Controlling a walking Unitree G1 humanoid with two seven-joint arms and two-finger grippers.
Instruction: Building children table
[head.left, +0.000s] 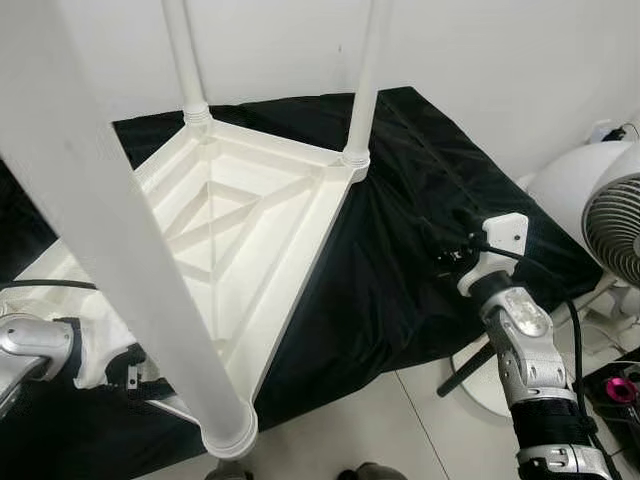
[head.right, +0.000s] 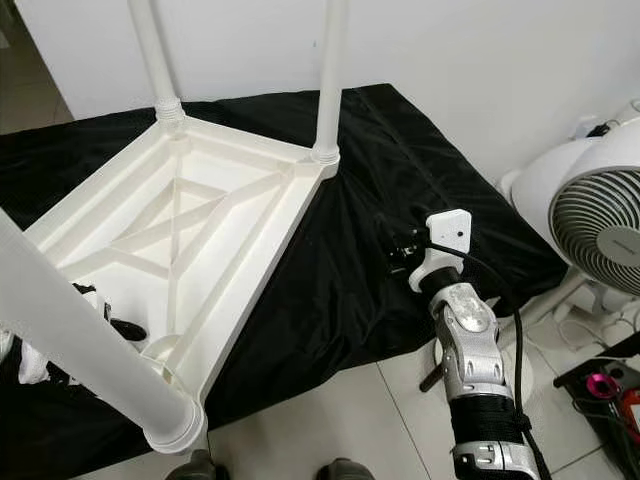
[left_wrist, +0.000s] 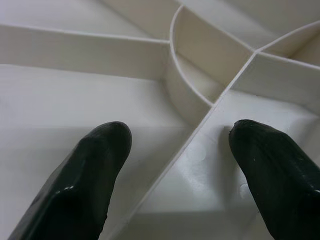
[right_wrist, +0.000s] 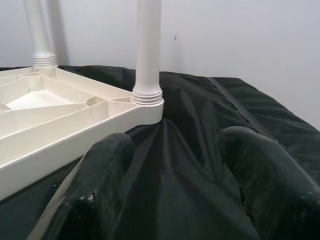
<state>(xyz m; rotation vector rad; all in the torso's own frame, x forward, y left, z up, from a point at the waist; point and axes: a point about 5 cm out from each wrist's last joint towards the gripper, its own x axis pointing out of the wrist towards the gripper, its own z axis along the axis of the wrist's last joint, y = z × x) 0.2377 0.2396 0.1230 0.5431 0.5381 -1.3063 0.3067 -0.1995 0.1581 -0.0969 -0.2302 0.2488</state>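
— Where's the children table (head.right: 180, 230)?
— Upside down on the black cloth (head.right: 400, 200), ribbed underside up, three white legs (head.right: 330, 70) screwed into corner sockets and standing upright: one at 11 o'clock, one at 1 o'clock, one rising close to the camera at 7 o'clock.
— Room around the edges?
— Right rim runs diagonally from the 1 o'clock leg down to the 7 o'clock leg; bare cloth beyond it toward 3 o'clock. Cloth ends at 5 o'clock, tiled floor (head.right: 350, 400) below. White wall (head.right: 480, 60) close behind at 12 o'clock. White fan (head.right: 600, 230) standing on the floor at 3 o'clock, well apart from the table.
— Compartments between the ribs?
— Open cells, bare white plastic. Curved socket wall (left_wrist: 180, 85) seen just ahead of the left claw (left_wrist: 180, 150).
— Claws?
— Left claw inside the underside at 8 o'clock, fingers (left_wrist: 95, 165) apart, a straight rib between them. Right claw (right_wrist: 175, 165) over the cloth at 4 o'clock, fingers spread, nothing gripped, pointing at the 1 o'clock leg's socket, near but not touching.
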